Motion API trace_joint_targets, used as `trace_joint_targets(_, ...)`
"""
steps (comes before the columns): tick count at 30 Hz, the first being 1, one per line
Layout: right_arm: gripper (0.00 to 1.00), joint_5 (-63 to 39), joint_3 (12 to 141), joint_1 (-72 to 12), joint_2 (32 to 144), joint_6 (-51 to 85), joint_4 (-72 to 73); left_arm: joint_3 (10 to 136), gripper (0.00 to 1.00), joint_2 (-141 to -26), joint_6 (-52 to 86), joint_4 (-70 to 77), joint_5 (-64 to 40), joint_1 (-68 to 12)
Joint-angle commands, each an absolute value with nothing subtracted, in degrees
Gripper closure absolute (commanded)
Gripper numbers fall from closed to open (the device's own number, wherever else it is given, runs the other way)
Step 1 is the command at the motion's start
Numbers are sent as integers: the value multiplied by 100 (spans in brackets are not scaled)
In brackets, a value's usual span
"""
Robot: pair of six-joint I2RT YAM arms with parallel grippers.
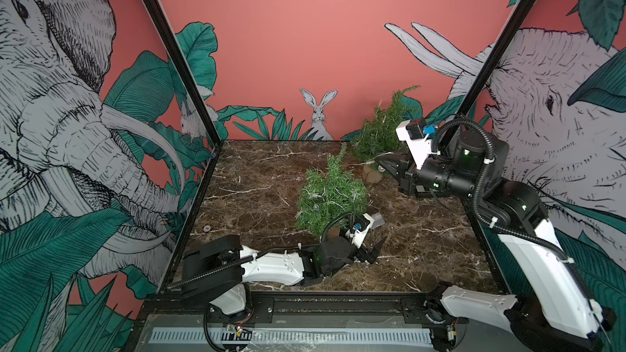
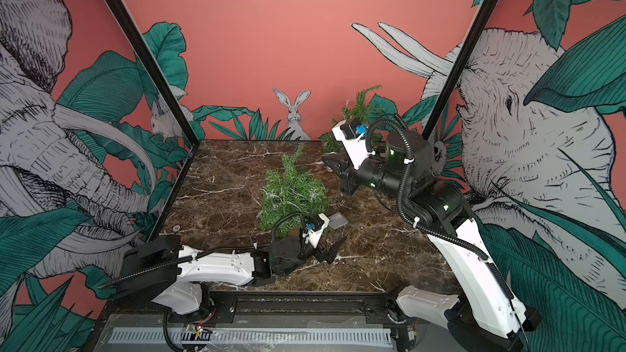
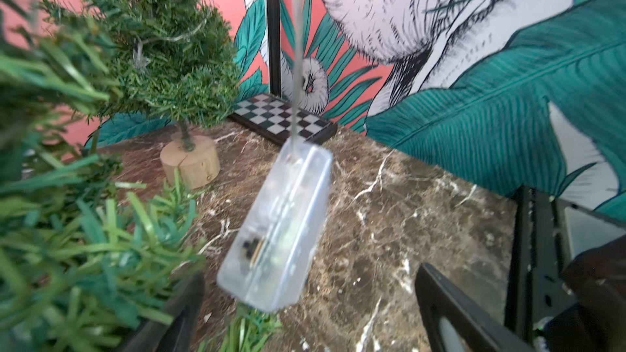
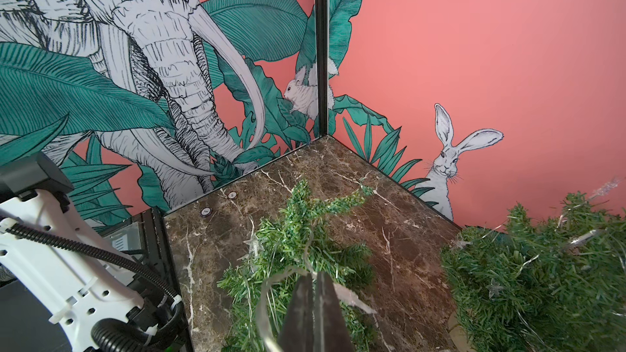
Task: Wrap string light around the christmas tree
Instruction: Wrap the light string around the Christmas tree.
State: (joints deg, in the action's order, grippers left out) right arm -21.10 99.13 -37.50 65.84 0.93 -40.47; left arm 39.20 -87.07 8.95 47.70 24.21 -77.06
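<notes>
White arm shells [image 1: 274,267], black joints [image 1: 447,177], corrugated cables [image 1: 477,194], zip ties [image 1: 493,223]

brown marble tabletop [image 1: 257,177], near tree [image 1: 330,194], far tree [image 1: 382,130] on wood stump [image 3: 189,162], checkerboard [image 3: 283,118] at corner

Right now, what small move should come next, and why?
Probably the left gripper should close on the battery box, while the right gripper stays shut on the string light wire: the battery box dangles free and the left gripper stands open.

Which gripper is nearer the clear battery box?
Left. The left gripper is open right beside the battery box; the right gripper is farther back, by the rear tree.
</notes>
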Motion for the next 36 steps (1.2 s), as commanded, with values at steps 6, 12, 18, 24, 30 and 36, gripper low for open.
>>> trace_joint_targets(6,100,-2388,9846,-3779,6425,186,-3614,4085,2,-9024,979,5680,2953,-7691)
trace_joint_targets(12,100,-2343,9774,-3779,6380,167,-3550,4087,12,-8989,964,5543,2850,-7692)
trace_joint_targets(18,100,-2322,9701,-3779,6381,191,-3464,4060,36,-8749,1213,5037,2847,-7693)
trace_joint_targets(24,100,-2257,9635,-3774,6381,213,-3429,4008,59,-8480,1174,4825,2745,-7691)
trace_joint_targets(30,100,-2217,9557,-3779,6361,273,-3328,3985,61,-8178,1235,4475,2509,-7697)
trace_joint_targets(36,100,-2191,9503,-3780,6372,356,-3235,3937,73,-7950,1317,4113,2173,-7694)
